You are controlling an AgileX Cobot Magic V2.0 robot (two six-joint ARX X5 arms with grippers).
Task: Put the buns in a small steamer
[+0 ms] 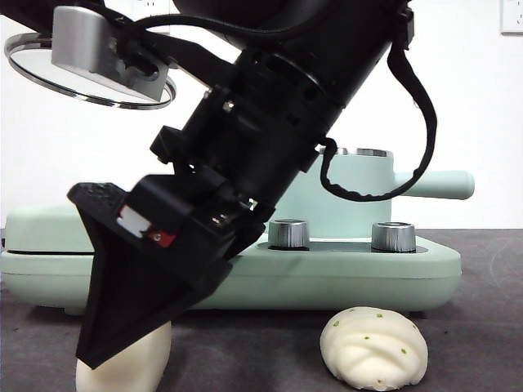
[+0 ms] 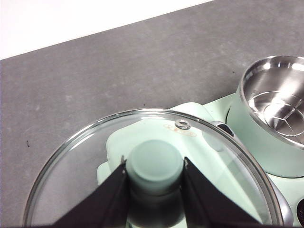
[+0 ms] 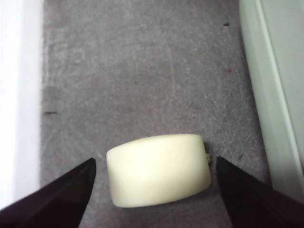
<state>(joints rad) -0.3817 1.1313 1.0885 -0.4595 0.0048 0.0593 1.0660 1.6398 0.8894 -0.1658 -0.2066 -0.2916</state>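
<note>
The plain smooth bun (image 3: 159, 175) lies on the grey table between the jaws of my right gripper (image 3: 156, 160), which is open, with a gap on each side of the bun. In the front view that gripper (image 1: 122, 327) comes down over the same bun (image 1: 135, 363) at the lower left. To the right, the twisted bun with green flecks (image 1: 374, 347) rests alone on the table. The small steamer (image 2: 280, 99) stands open, its steel inside showing. My left gripper (image 2: 154, 164) is shut on the green knob of the glass lid (image 2: 95, 156), held high in the air (image 1: 49, 69).
The steamer (image 1: 351, 196) stands on a wide mint-green base (image 1: 327, 273) with two chrome knobs, just behind the buns. Its straight handle (image 1: 445, 184) points right. The right arm crosses the middle of the front view. A white wall closes the back.
</note>
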